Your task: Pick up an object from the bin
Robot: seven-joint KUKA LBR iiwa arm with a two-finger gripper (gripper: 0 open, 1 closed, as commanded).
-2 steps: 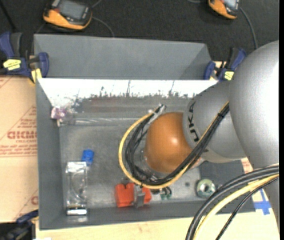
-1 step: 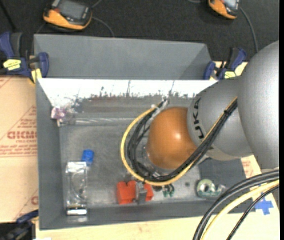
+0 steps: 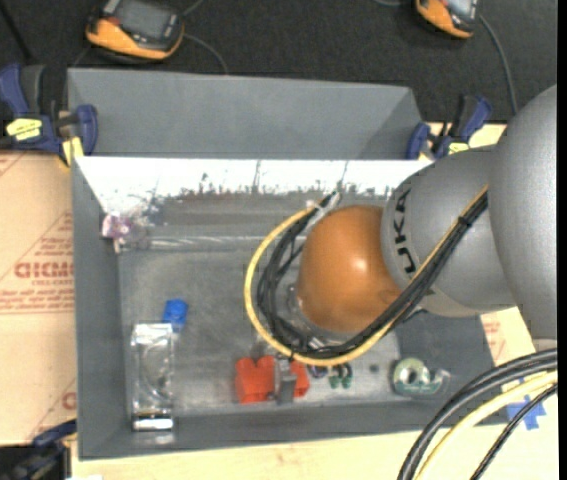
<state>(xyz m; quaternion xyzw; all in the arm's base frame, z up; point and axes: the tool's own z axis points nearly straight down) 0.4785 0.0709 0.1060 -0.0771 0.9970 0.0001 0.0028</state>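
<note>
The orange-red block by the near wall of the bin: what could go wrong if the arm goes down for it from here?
1. The orange-red block lies close to the bin's near wall, so the arm may strike that wall.
2. The small green pieces beside it could be pushed away or caught together with it.
3. The yellow and black cables looped round the orange wrist cover stand out sideways and might snag.

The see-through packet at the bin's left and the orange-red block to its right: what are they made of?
See-through packet: likely thin clear plastic, glossy, with white glints and creases. Orange-red block: probably hard plastic, matt, evenly coloured; not certain.
</note>
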